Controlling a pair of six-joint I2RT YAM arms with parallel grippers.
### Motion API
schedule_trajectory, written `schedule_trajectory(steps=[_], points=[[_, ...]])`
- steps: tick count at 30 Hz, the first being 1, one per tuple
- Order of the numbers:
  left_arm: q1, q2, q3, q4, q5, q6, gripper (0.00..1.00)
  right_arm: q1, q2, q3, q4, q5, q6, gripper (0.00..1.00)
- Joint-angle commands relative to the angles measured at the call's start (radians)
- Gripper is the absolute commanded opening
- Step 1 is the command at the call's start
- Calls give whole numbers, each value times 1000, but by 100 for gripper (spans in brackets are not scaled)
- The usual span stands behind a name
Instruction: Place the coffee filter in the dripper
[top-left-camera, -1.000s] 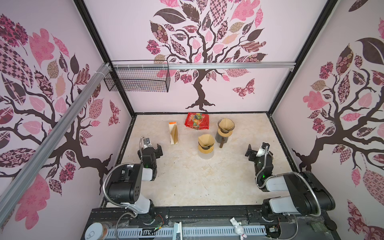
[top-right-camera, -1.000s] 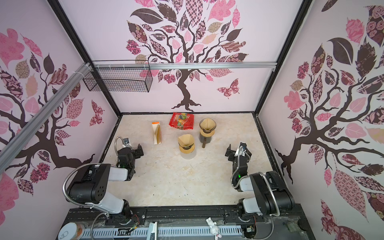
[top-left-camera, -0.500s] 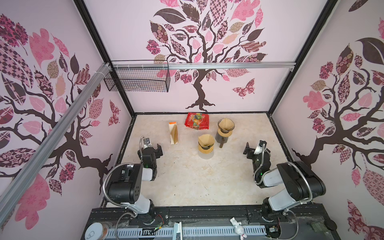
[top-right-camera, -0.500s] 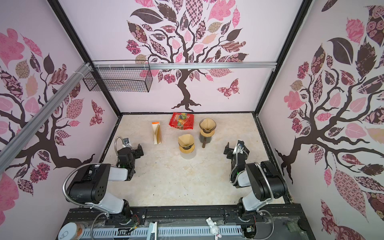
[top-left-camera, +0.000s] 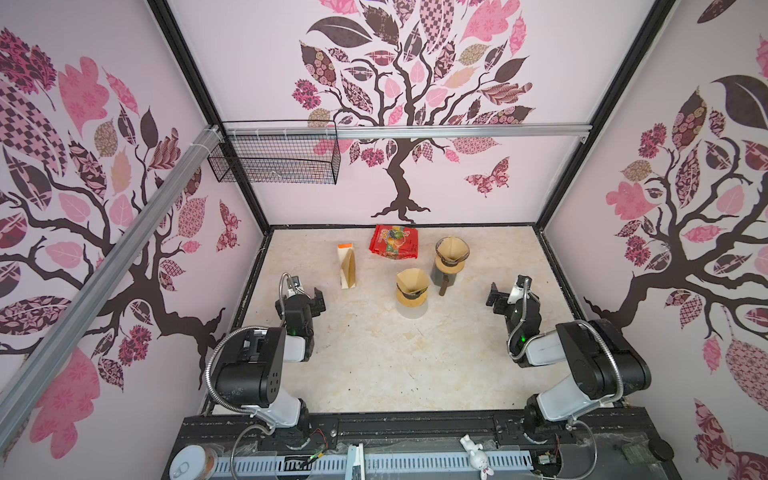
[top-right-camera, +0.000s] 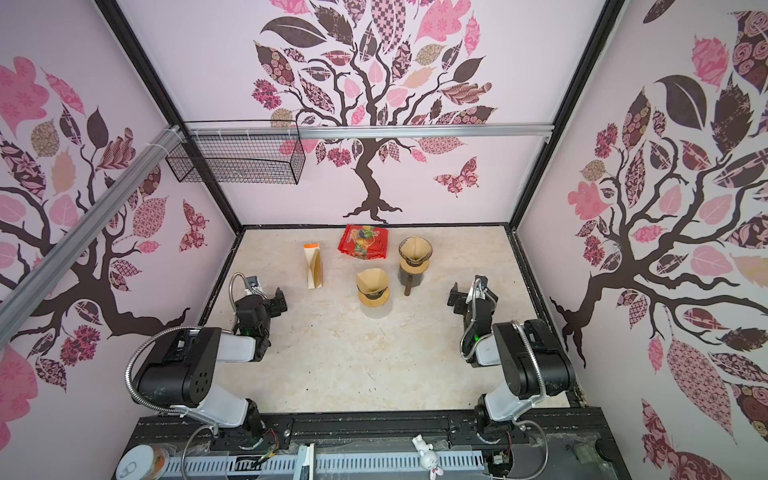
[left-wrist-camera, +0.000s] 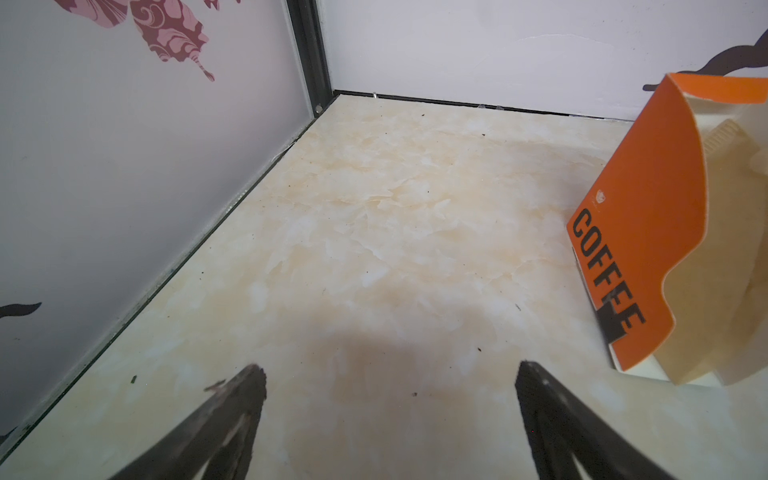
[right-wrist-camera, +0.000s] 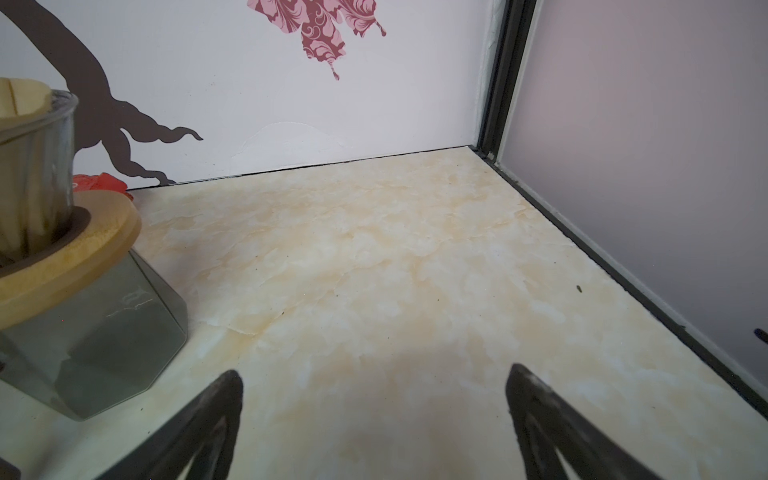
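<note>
Two drippers stand mid-table in both top views, each with a brown paper coffee filter in it. One dripper (top-left-camera: 411, 286) (top-right-camera: 372, 286) rests on a clear glass; the other dripper (top-left-camera: 451, 252) (top-right-camera: 414, 252) sits on a dark glass server (right-wrist-camera: 104, 345), with its filter (right-wrist-camera: 25, 104) above a wooden collar. An orange and white filter box (top-left-camera: 347, 266) (left-wrist-camera: 648, 232) holds more filters (left-wrist-camera: 731, 249). My left gripper (top-left-camera: 307, 293) (left-wrist-camera: 388, 374) is open near the left wall, close to the box. My right gripper (top-left-camera: 505, 293) (right-wrist-camera: 374, 382) is open to the right of the server. Both hold nothing.
A red snack bag (top-left-camera: 394, 242) lies by the back wall. A black wire basket (top-left-camera: 274, 153) hangs from the rail at upper left. The cell's walls close in the marbled table (top-left-camera: 374, 365) on three sides.
The right arm has shifted, carrying its open gripper slightly toward the back and the middle. The left arm has not moved.
</note>
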Motion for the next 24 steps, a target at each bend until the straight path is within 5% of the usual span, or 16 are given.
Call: schedule_trajectory(steps=[1, 24], points=[[-6, -8, 23, 31, -7, 5, 97, -4, 4, 14, 3, -10, -4, 100], [-8, -8, 19, 38, -13, 3, 97, -2, 0, 13, 3, -11, -4, 100]])
